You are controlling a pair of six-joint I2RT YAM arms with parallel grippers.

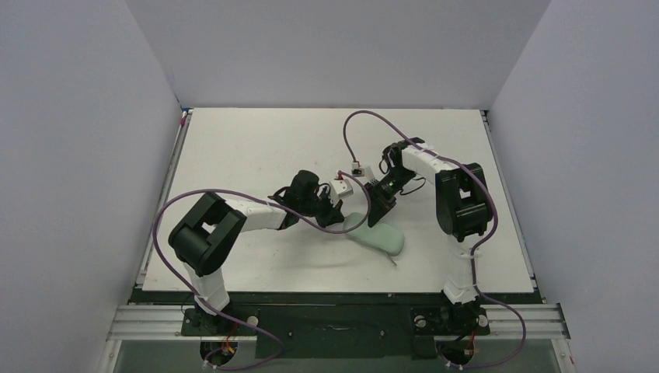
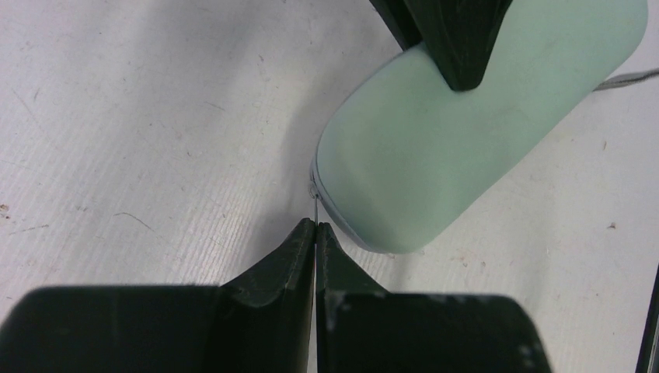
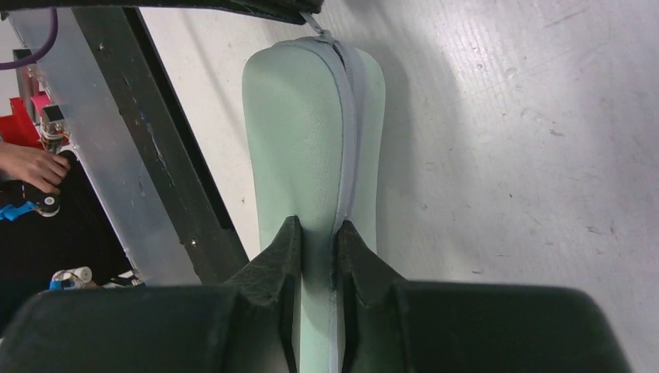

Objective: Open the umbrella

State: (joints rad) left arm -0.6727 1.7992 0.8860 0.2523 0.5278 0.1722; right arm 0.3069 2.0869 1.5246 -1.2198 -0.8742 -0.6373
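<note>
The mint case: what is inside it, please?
Nothing inside shows: the case is closed along its zip, whose pull the left gripper pinches, so any contents are covered.

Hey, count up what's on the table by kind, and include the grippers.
mint-green case: 1
grippers: 2 (left gripper shut on the zipper pull, right gripper pinching the mint-green case)
Total: 3
</note>
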